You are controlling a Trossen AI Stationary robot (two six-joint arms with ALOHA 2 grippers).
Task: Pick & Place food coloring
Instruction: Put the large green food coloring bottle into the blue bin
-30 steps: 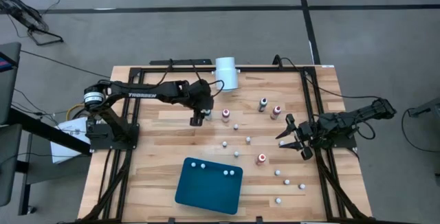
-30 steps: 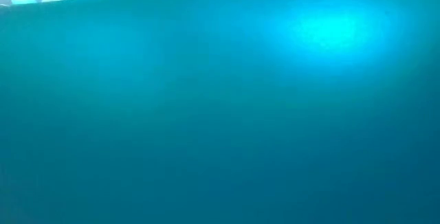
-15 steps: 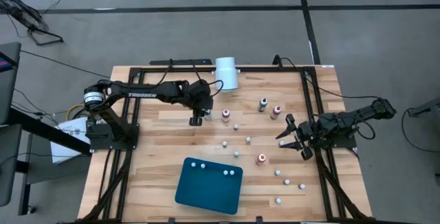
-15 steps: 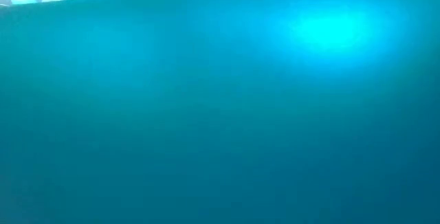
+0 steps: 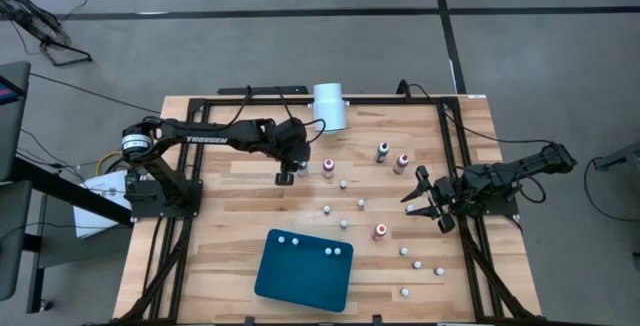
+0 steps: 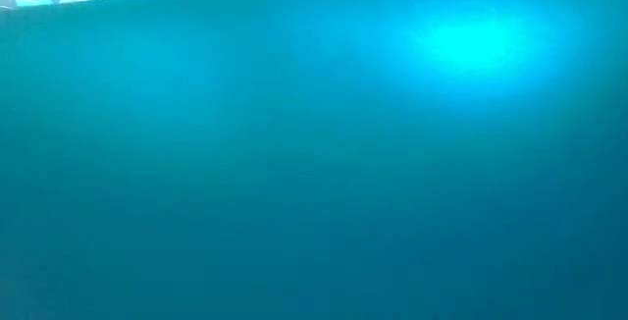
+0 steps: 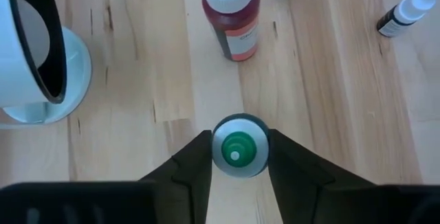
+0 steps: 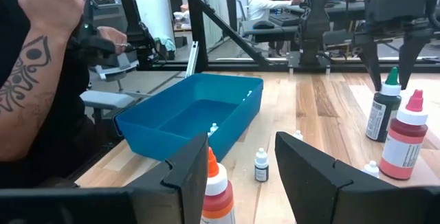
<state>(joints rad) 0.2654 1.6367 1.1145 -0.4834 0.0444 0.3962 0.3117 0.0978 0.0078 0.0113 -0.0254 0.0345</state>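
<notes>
Gripping a green food coloring bottle [image 7: 238,147] in the left claw [image 5: 287,175], fingers closed on it from both sides, over the bench [image 5: 230,216] beside the red bottle [image 7: 232,14] and white cylinder [image 5: 329,105]. Resting with the right claw [image 5: 425,199] spread wide and empty at the bench's right edge, near scattered bottles.

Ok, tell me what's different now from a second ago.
Mainly the left grip. The left gripper has closed around the green-capped bottle near the white cylinder, shifting at most a hair. The right gripper waits open at the table's right edge. The loose bottles and the teal tray with its four bottles lie as before.
</notes>
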